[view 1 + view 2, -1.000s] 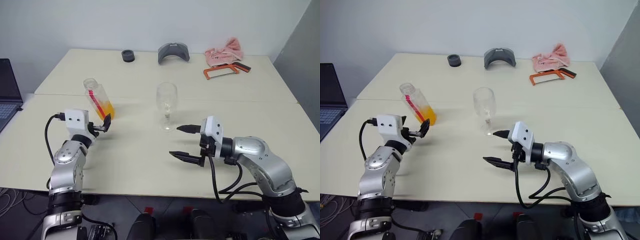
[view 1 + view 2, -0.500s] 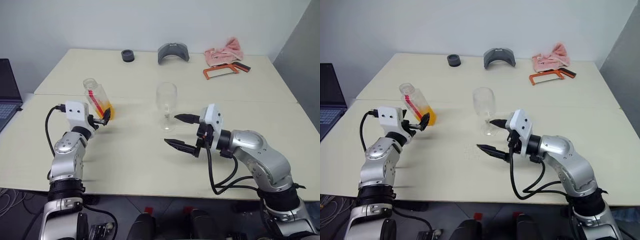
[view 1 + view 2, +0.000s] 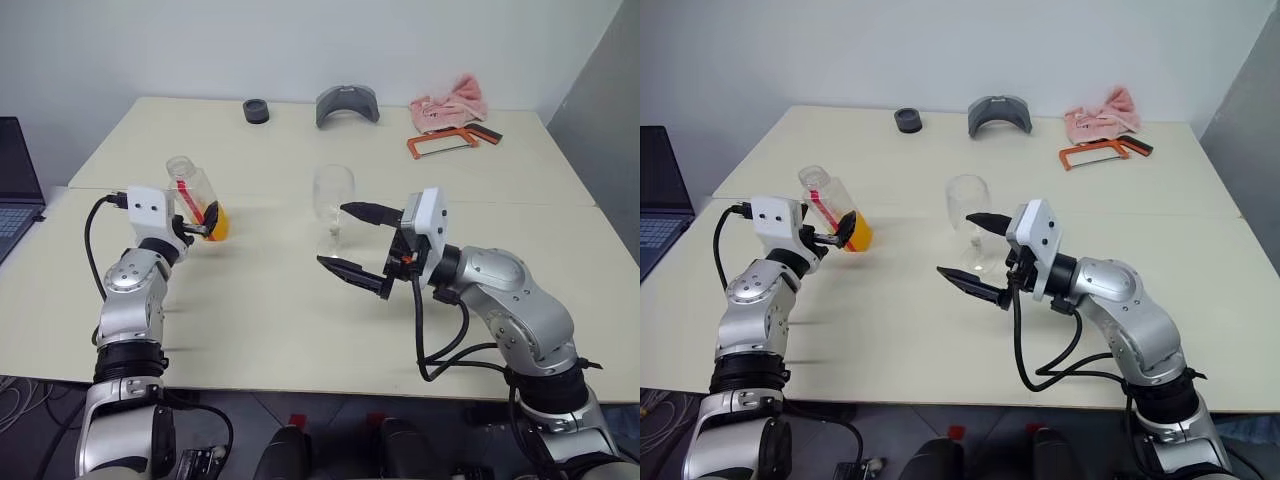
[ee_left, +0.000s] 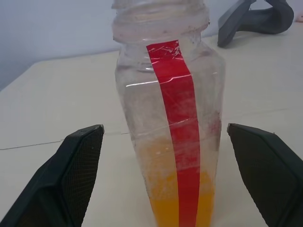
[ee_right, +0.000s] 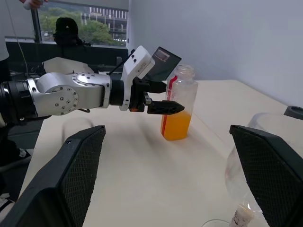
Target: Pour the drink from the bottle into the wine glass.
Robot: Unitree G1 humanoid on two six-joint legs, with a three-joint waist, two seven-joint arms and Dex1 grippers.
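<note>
Both grippers spread, nothing held yet

Centre frame, the right gripper (image 3: 348,240) is beside the wine glass (image 3: 333,205); left of centre, the left gripper (image 3: 207,224) flanks the bottle (image 3: 198,197) of drink (image 3: 217,222). A finger's nudge could topple either.

Bottle and glass stand well apart, with open table between them.

My left gripper (image 4: 163,189) has its fingers spread on either side of the bottle (image 3: 197,196), a gap showing on each side in the wrist view. My right gripper (image 3: 352,243) is wide open just beside the wine glass (image 3: 333,205), which blocks its way to the left. The hacksaw (image 3: 451,142), pink cloth (image 3: 448,101) and grey object (image 3: 347,104) lie at the far edge; the laptop (image 3: 16,190) sits off to my left.
</note>
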